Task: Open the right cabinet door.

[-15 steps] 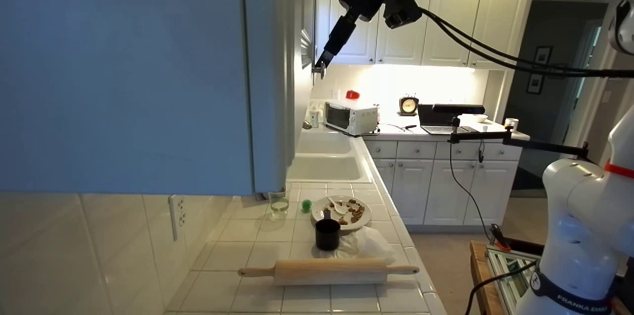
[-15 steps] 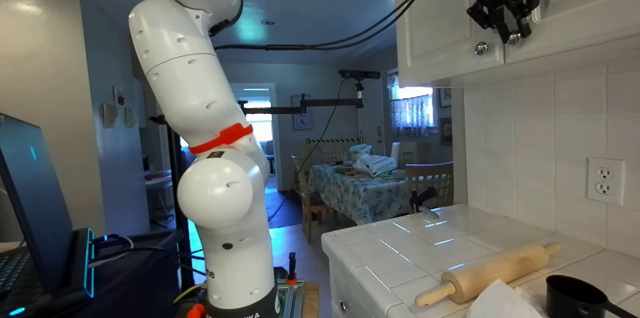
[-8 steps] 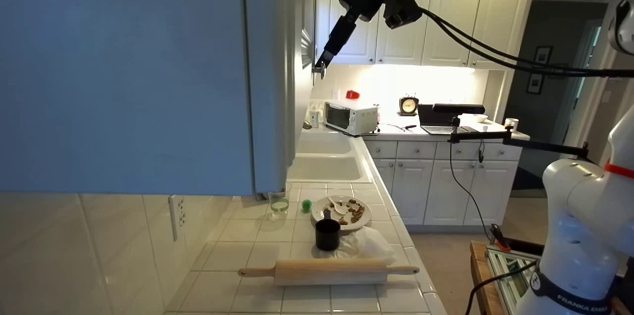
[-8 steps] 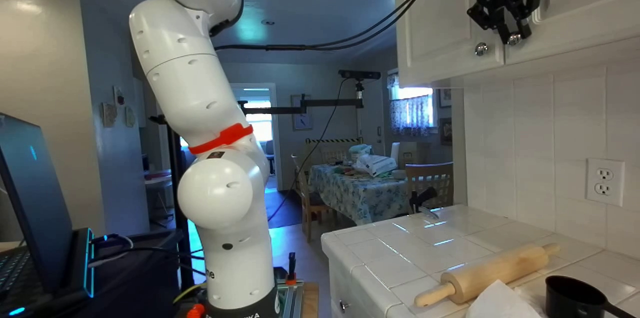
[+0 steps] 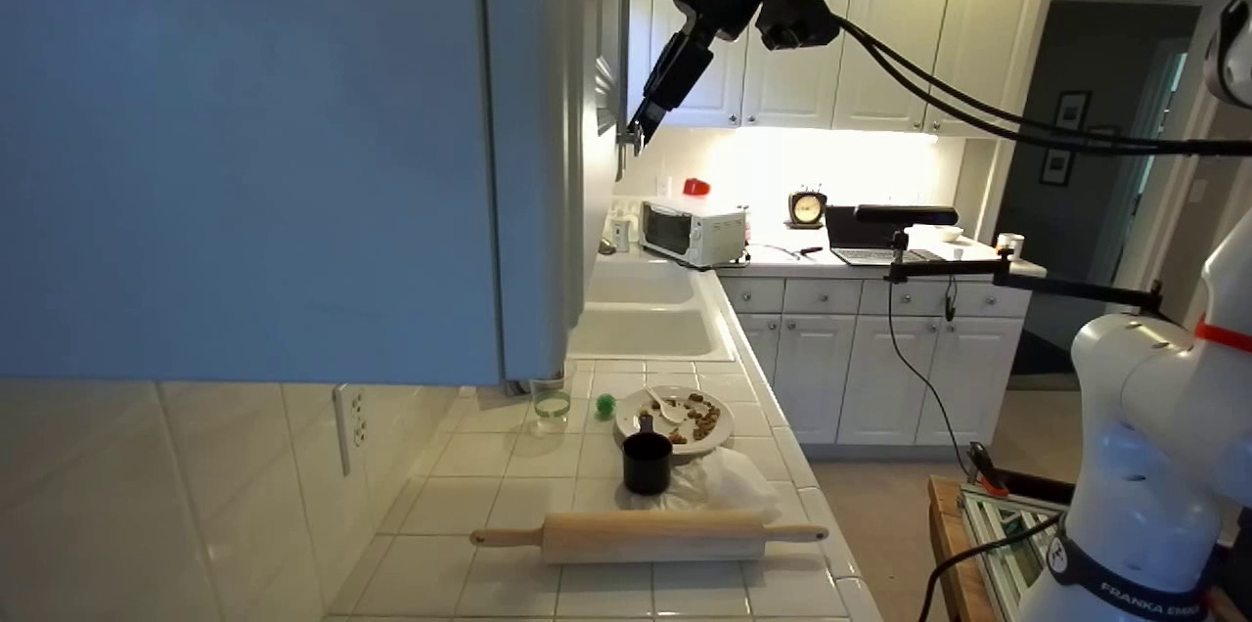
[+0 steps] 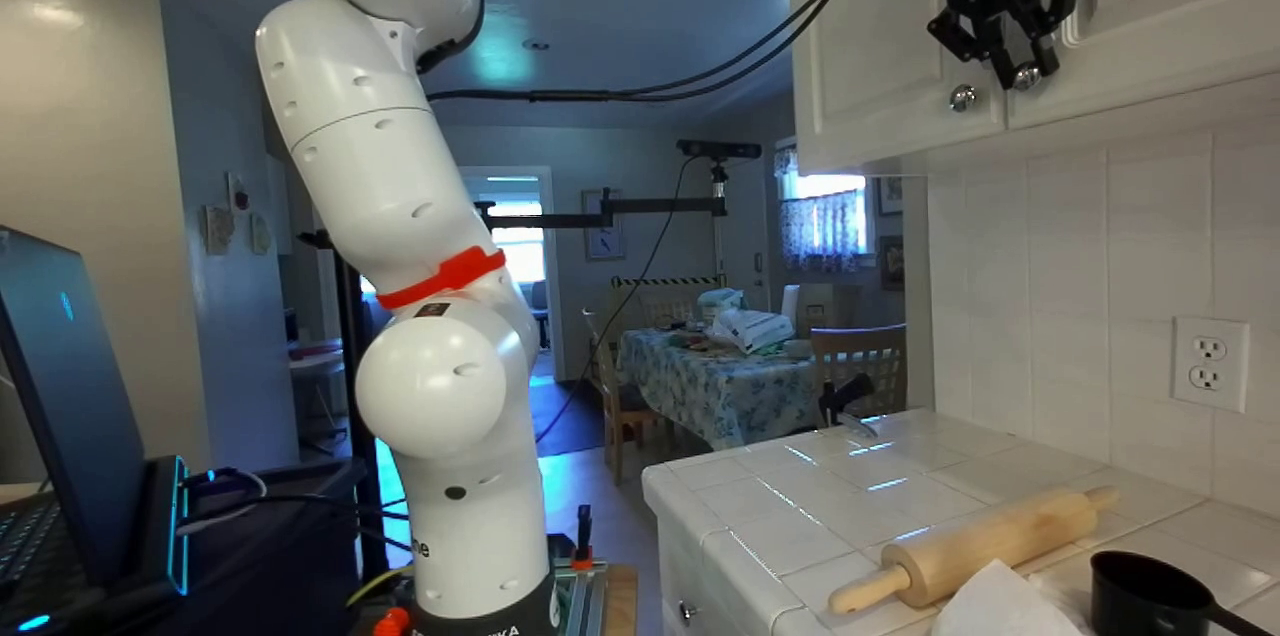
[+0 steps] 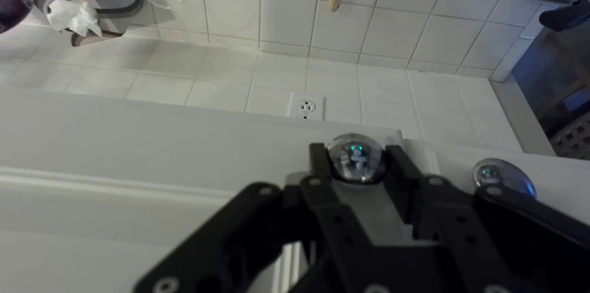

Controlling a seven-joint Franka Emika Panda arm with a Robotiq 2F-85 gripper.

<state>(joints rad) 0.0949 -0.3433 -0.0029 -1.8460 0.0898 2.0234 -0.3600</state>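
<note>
The right cabinet door is the white framed upper door at the upper right in an exterior view [image 6: 1180,11]. It is seen nearly edge-on in an exterior view [image 5: 611,25] and fills the left of the wrist view [image 7: 138,141]. Its round chrome knob [image 7: 356,155] sits at its lower corner and also shows in both exterior views [image 5: 632,139] [image 6: 1027,76]. My black gripper [image 7: 356,164] has one finger on each side of this knob, closed against it; it shows in both exterior views [image 5: 648,118] [image 6: 1025,66]. The door's edge stands slightly out from the neighbouring door.
The left door [image 6: 870,46], with its own knob [image 6: 962,97], is beside my gripper. The cabinet's blue-grey side panel [image 5: 245,143] is in the foreground. Below, the tiled counter [image 6: 800,506] holds a rolling pin [image 5: 653,538], a black cup [image 5: 647,463] and a plate [image 5: 719,436].
My gripper and the knob have shifted very slightly away from the cabinet. The right door's edge has moved slightly outward with them.
</note>
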